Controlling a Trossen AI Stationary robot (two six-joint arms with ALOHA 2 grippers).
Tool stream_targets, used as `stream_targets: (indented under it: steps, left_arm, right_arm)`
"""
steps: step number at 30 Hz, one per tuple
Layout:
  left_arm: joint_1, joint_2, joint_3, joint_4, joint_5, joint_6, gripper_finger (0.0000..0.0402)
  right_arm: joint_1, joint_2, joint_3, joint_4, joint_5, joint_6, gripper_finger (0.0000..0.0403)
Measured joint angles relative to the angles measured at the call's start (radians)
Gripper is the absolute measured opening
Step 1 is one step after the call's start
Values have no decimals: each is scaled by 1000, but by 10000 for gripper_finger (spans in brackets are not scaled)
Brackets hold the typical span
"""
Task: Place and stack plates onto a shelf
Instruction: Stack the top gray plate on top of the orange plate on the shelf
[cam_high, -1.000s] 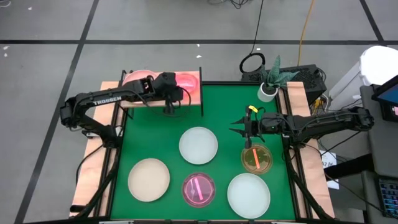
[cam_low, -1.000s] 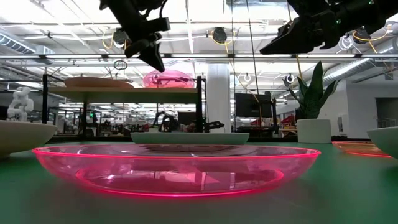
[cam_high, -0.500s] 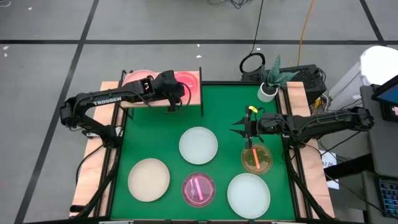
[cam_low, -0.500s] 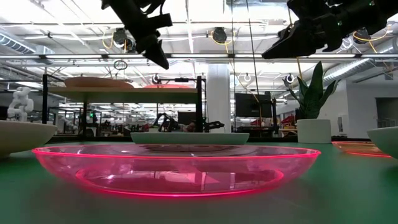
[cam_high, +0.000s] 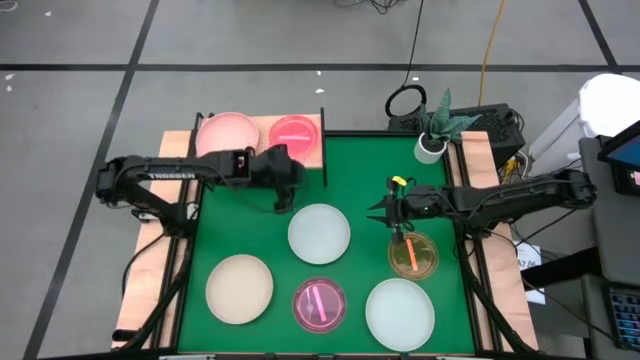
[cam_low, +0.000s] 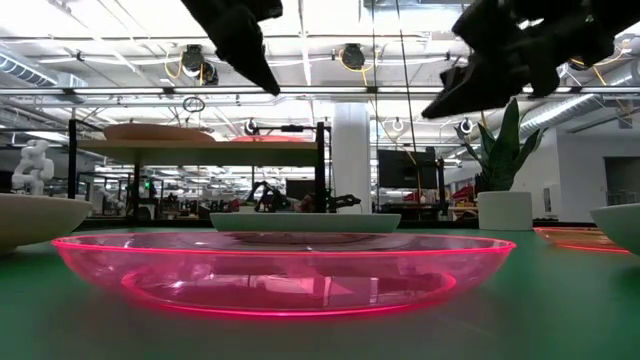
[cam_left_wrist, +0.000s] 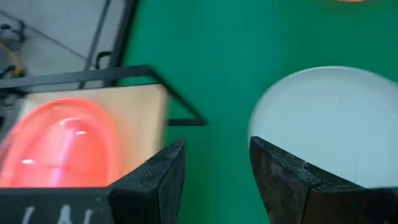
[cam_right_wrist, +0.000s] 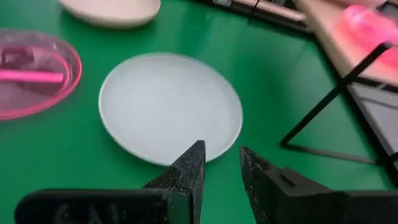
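Left gripper (cam_high: 283, 190), jaws apart and empty, hangs over the green table (cam_high: 360, 160) between the shelf (cam_high: 262, 143) and the central mint plate (cam_high: 319, 233). Right gripper (cam_high: 385, 211), jaws parted by a narrow gap and also empty, hangs over the table just beside the amber plate (cam_high: 412, 255).

On the shelf lie two plates, side by side and apart: a pink plate (cam_high: 227, 133) and a small magenta plate (cam_high: 295, 132). Five remain on the table: the central mint plate, the amber plate, a cream plate (cam_high: 239, 289), a second magenta plate (cam_high: 319, 304) and a second mint plate (cam_high: 400, 313). No eighth plate shows in these views.

Hazards, as judged from this layout:
- The shelf board already looks nearly filled, so each further plate must go on top of another. A large plate set on the small magenta plate would probably overhang and tip.
- The mint plate lies flat with a low rim. A pinch taken too shallow could slip off it, or push the plate across the table instead of lifting it.
- Both grippers stand near the same central plate; in the right wrist view it fills the field ahead of the fingers (cam_right_wrist: 186, 171). A simultaneous reach could bring the arms together.
- A plate carried too low could strike the black shelf legs.
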Motion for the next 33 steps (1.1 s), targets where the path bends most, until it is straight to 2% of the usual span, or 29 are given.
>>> stream_targets:
  steps: [3,8,17,24,28,33]
  left_arm:
    - [-71,0,0,0,-2,-38,184]
    - [-178,0,-13,16,-64,-90,184]
    - [-306,0,-226,268,-104,-183,184]
    - [-396,0,-318,390,-104,-220,184]
    - [-415,0,-340,395,-105,-253,184]
    - [-420,0,-360,391,-105,-277,184]
  right_arm:
    - [0,67,0,41,-10,-5,82]
    - [33,182,0,124,-46,-42,82]
    - [83,352,48,198,-58,-88,82]
    - [93,506,158,169,-166,-92,103]
    - [132,554,209,87,-124,-168,118]
    - [136,612,245,80,-96,-230,123]
